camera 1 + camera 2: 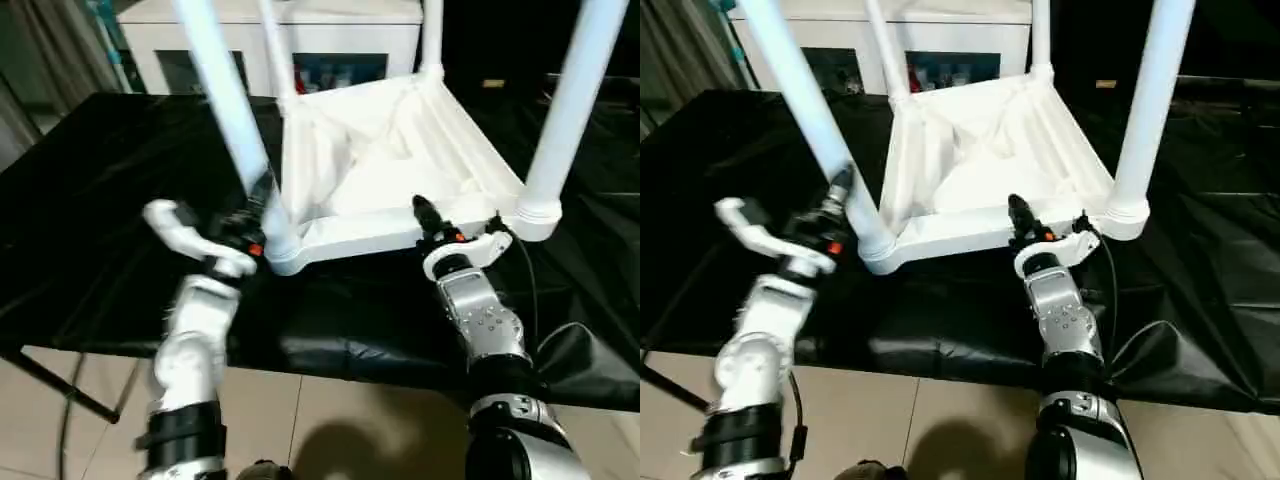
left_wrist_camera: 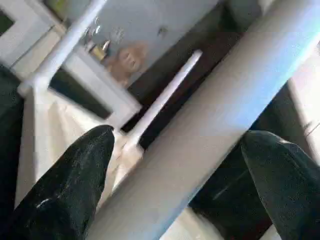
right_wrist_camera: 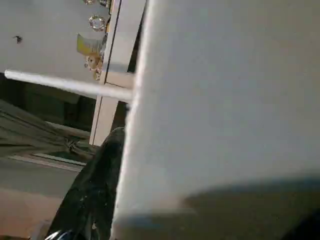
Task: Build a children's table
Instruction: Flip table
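— Where's the table now?

— Upside down on the black cloth (image 1: 90, 200), the tabletop (image 1: 380, 165) ribs-up with all four legs standing in its corner sockets (the white cabinet (image 1: 280, 40) sits behind it).

— And the left gripper (image 2: 175, 165)?

— Its two black fingers (image 2: 75, 175) are spread either side of the near-left leg (image 1: 235, 120), low by the socket, with gaps showing.

— The right gripper (image 1: 428, 215)?

— At the tabletop's near edge, beside the near-right leg (image 1: 570, 110). Whether it's pinching, I cannot tell.
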